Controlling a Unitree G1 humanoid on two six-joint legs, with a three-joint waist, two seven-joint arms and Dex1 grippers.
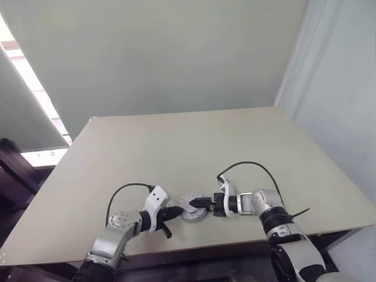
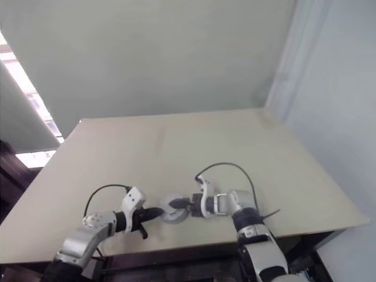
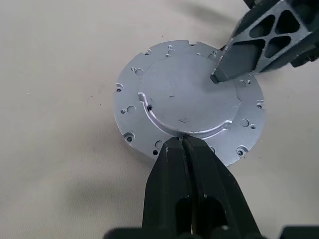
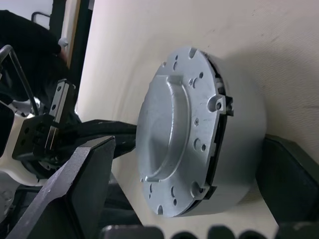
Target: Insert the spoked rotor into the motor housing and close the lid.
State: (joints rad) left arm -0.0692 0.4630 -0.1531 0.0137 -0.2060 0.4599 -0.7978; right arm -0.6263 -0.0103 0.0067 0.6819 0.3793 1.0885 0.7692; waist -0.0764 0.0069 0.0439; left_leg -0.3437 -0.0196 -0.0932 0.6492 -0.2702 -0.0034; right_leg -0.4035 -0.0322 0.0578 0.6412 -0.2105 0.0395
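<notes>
From the head camera, one round metal motor housing (image 1: 192, 208) sits flat near the table's (image 1: 176, 147) front edge, between two grippers. In the left wrist view, the left gripper (image 3: 183, 142) is clenched empty, tips at the lid (image 3: 187, 97) rim. In the right wrist view, the right gripper (image 4: 199, 164) is spread wide, straddling the housing.

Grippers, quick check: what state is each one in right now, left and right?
Left gripper: shut, holding nothing, fingertips against the rim of the lid.
Right gripper: open wide, one finger either side of the closed motor housing, not clamped.
</notes>
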